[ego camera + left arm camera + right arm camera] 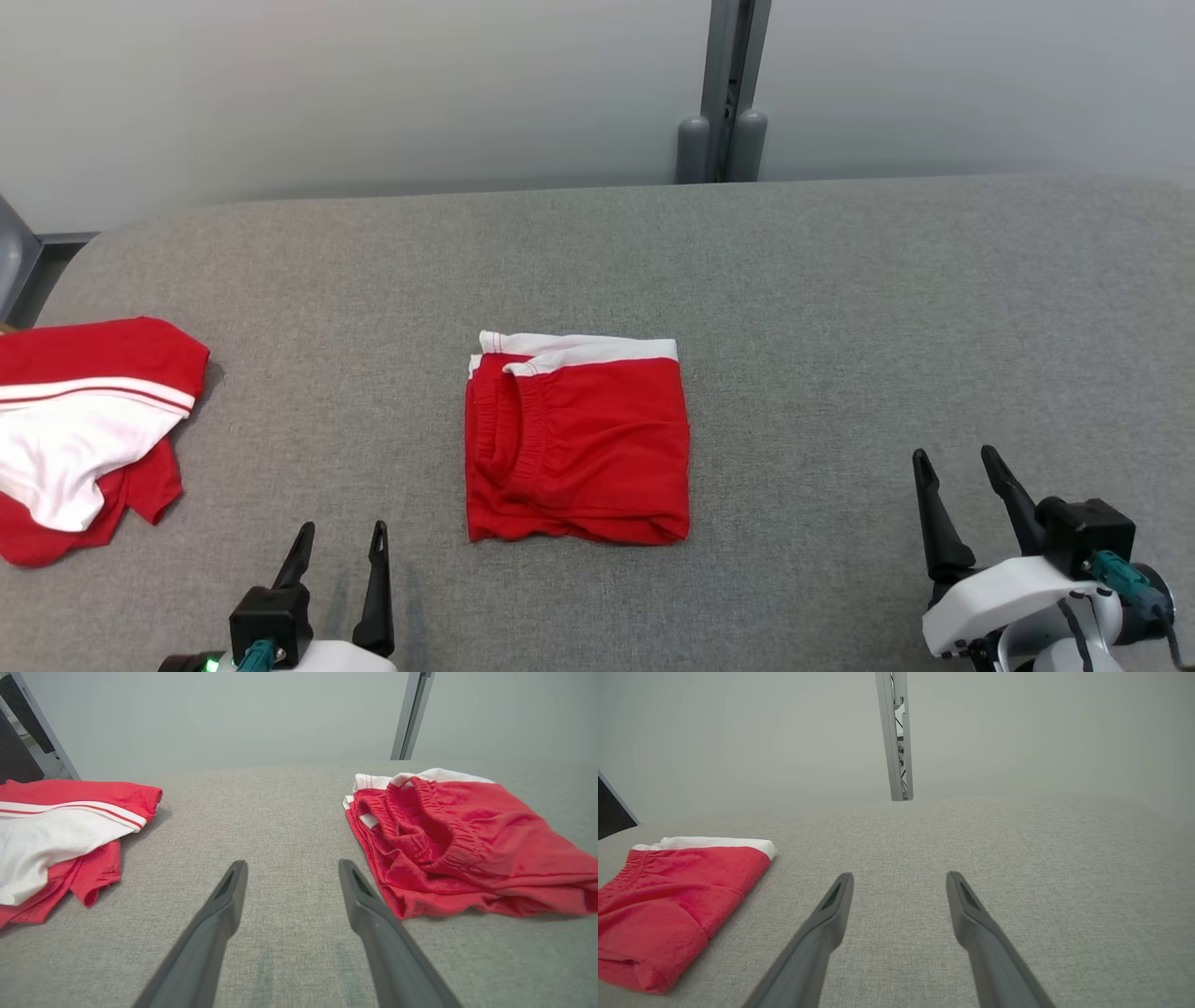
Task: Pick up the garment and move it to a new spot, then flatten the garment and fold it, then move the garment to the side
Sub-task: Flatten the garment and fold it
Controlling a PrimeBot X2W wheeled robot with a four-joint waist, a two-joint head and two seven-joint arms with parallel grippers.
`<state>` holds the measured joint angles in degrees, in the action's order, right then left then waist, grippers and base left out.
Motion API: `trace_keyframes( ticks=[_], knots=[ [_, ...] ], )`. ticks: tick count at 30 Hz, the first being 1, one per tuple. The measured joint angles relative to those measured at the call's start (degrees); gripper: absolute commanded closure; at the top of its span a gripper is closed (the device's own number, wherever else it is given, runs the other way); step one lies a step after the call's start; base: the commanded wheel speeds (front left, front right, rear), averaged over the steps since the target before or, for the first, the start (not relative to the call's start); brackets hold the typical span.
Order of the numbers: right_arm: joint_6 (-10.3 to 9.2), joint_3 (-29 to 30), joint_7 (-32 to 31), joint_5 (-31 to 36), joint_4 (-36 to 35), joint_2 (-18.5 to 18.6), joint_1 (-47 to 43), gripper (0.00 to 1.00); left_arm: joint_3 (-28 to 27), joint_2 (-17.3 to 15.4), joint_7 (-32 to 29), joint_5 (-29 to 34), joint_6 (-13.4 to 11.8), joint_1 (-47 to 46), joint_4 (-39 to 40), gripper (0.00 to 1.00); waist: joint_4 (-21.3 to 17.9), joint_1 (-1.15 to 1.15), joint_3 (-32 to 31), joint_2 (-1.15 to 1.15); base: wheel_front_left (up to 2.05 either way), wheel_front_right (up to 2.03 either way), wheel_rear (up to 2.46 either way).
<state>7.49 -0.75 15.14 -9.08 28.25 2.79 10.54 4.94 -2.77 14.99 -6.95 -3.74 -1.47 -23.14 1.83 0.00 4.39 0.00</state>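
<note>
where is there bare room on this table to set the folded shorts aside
Widest bare stretch: right of the folded shorts, beyond the right gripper. Also the far band behind them. A narrower strip separates shorts from the red-and-white garment, which crowds the left edge.

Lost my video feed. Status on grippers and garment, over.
Open, empty: left gripper, right gripper. Task's red shorts folded flat, centre of table. Nothing blocking; second red-white garment crumpled far left, apart.
</note>
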Motion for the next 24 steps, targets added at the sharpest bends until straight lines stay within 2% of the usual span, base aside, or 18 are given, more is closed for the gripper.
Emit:
trace_keyframes(
  ticks=[10, 24],
  knots=[
    [0.0, -1.1, 0.0, -0.59, -1.01, 0.0, -3.47, 0.0, -1.7, -0.01, 0.0, 0.96, -0.02, 3.0, -0.11, 0.0, -1.42, 0.0, -4.05, 0.0, 0.0, 0.0, 0.0],
    [0.0, -2.15, 0.0, -1.22, -0.97, -0.01, -4.21, 0.0, -3.04, -0.01, 0.0, 1.35, 0.22, 4.35, 0.1, 0.0, -1.73, 0.0, -4.39, 0.0, 0.0, 0.0, 0.0]
  ],
)
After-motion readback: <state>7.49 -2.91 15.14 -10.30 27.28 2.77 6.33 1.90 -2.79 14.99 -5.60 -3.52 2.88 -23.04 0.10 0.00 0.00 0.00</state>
